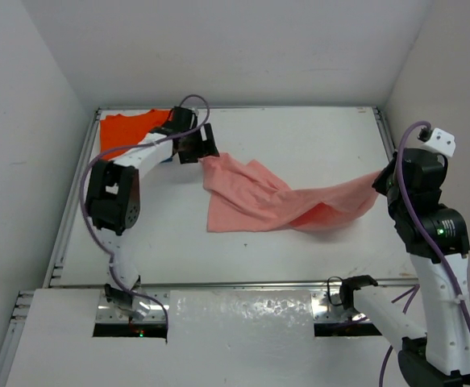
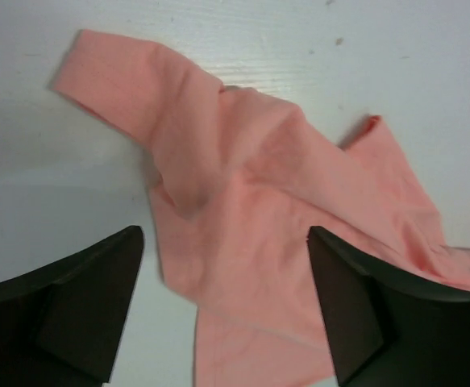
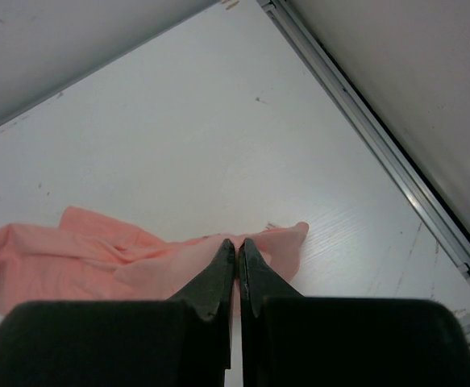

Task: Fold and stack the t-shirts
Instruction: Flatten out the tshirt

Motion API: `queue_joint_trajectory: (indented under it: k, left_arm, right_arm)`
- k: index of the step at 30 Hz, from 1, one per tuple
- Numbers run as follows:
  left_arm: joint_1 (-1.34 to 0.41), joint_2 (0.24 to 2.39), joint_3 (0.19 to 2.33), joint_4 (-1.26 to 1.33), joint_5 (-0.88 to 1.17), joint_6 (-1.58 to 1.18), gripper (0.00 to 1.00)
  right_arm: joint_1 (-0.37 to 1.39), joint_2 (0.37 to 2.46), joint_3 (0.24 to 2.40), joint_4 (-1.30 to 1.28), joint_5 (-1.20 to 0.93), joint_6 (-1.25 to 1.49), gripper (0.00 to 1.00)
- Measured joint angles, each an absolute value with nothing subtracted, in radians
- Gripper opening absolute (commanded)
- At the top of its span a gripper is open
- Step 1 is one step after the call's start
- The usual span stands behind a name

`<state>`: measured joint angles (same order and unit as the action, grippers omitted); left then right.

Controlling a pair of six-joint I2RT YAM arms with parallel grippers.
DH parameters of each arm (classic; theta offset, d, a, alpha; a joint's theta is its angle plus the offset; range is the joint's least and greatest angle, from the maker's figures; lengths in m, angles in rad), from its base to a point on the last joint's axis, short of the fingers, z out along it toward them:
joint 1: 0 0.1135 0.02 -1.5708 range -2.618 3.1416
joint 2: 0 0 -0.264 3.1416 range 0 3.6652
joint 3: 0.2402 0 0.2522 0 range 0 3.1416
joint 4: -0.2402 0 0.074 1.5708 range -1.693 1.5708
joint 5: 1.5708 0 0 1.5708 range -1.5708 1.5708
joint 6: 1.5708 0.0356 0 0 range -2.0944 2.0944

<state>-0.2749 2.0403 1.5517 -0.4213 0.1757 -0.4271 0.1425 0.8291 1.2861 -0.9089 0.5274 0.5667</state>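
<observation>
Salmon-pink t-shirt (image 1: 251, 201) lies under the left gripper (image 2: 225, 242), jaws wide; right gripper (image 3: 236, 250) pinches its end.

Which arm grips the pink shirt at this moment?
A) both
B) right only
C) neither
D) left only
B: the right fingers are shut on one end of the pink shirt and hold it off the table, while the left fingers stand wide apart above its other end, touching nothing.
</observation>
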Motion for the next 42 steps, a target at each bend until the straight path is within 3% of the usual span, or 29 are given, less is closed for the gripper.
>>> queue_joint_trajectory:
  k: [6, 11, 16, 26, 42]
  left_arm:
    - [-0.292, 1.697, 1.316, -0.530, 0.120, -0.424, 0.57]
    - [-0.367, 1.452, 1.112, -0.654, 0.067, -0.488, 0.55]
    - [-0.459, 1.360, 1.048, -0.689, 0.034, -0.563, 0.53]
    - [-0.518, 1.412, 0.875, -0.619, 0.028, -0.692, 0.48]
    - [-0.583, 1.615, 0.906, -0.557, 0.007, -0.795, 0.46]
  right_arm:
    - [0.142, 0.847, 1.269, -0.889, 0.516, 0.565, 0.00]
    - [0.142, 0.859, 1.219, -0.869, 0.501, 0.565, 0.00]
    - [0.142, 0.860, 1.186, -0.859, 0.489, 0.565, 0.00]
    - [0.142, 0.905, 1.155, -0.870, 0.448, 0.582, 0.00]
    - [0.142, 0.848, 1.117, -0.878, 0.446, 0.587, 0.00]
